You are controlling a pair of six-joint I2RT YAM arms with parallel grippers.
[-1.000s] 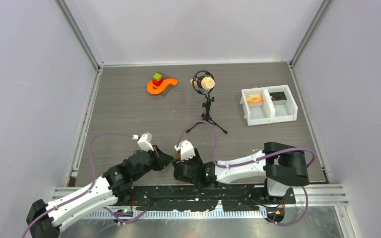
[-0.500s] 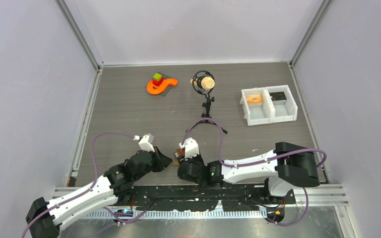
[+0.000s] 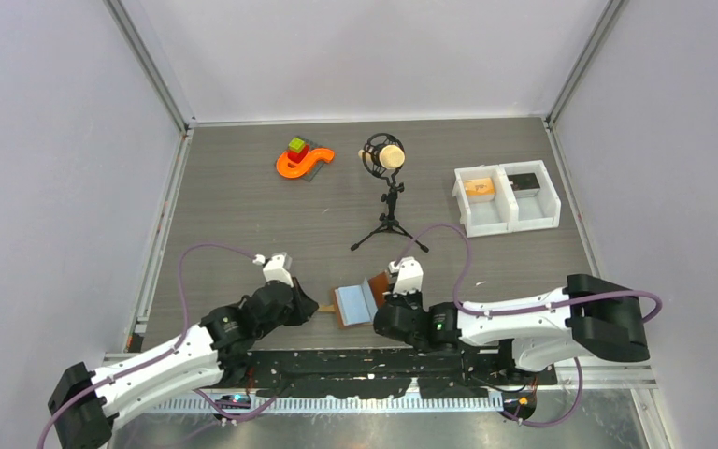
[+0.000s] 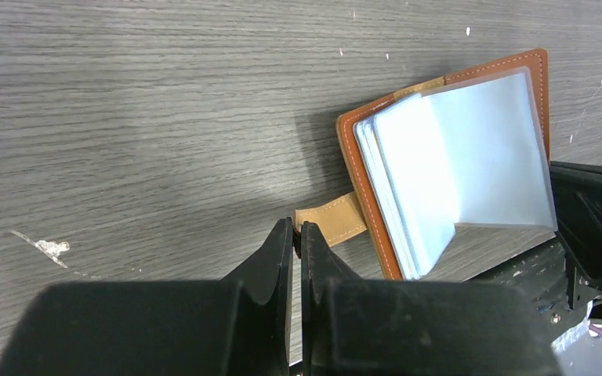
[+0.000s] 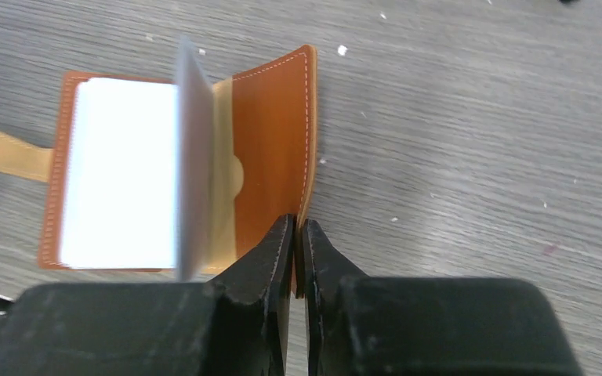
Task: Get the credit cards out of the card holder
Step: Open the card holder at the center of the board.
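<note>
Card holder (image 3: 355, 302) lies open on bench (image 3: 234, 224), just right of left tool (image 4: 298, 229) and just left of right tool (image 5: 298, 229). Its tab (image 4: 331, 219) reaches into the left tool's tips; its cover edge sits between the right tool's fingers. Stand (image 3: 390, 201) ahead of right tool. Bin (image 3: 486, 226) farther ahead, to that tool's right. Toy (image 3: 301, 161) well ahead of left tool.

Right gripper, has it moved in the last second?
Yes. In the top view the right gripper has shifted rightward, from left of the microphone stand to just right of it, pulling the card holder open.
</note>
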